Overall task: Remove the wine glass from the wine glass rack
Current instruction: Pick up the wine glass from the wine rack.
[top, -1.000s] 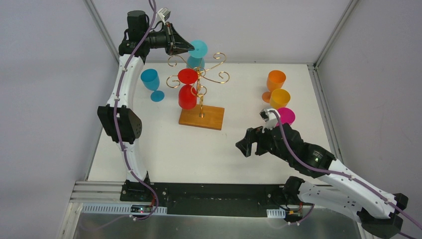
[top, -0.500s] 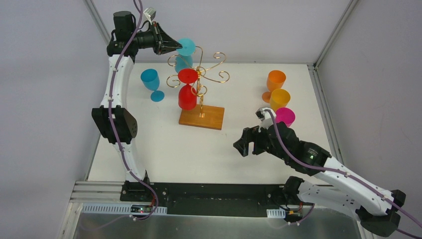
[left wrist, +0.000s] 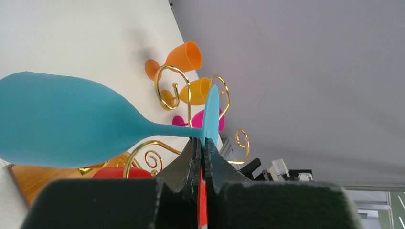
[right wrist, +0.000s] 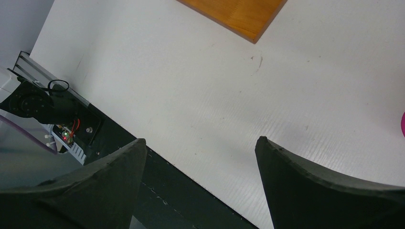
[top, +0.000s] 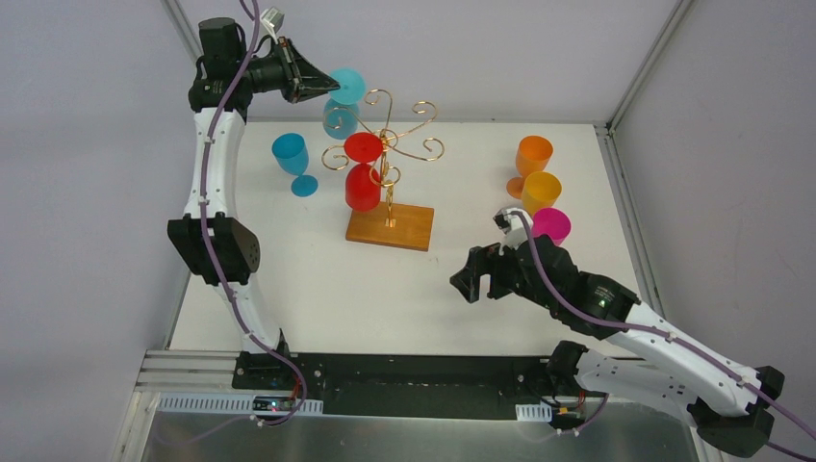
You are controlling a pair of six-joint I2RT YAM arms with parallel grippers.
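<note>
Teal wine glass [left wrist: 67, 126] in clenched left jaws, now farther left; right jaws wide, empty.

**A robotics lab test cell**

This is a robot test cell in a lab, not a lived-in room. A white table [top: 318, 289] is boxed in by plain grey wall panels [top: 87, 192] held in aluminium frame struts [top: 640, 63]. The left arm [top: 205, 168] and the right arm [top: 664, 346] are bolted to a black mounting plate [top: 414, 385] at the near edge. Purple cables [top: 231, 294] run along them towards slotted cable ducts [top: 207, 404] and a small circuit board with a red light [right wrist: 71, 133]. The props are a gold wire wine glass rack [top: 388, 192] and plastic glasses in toy colours, among them a teal wine glass [top: 348, 87].
</note>
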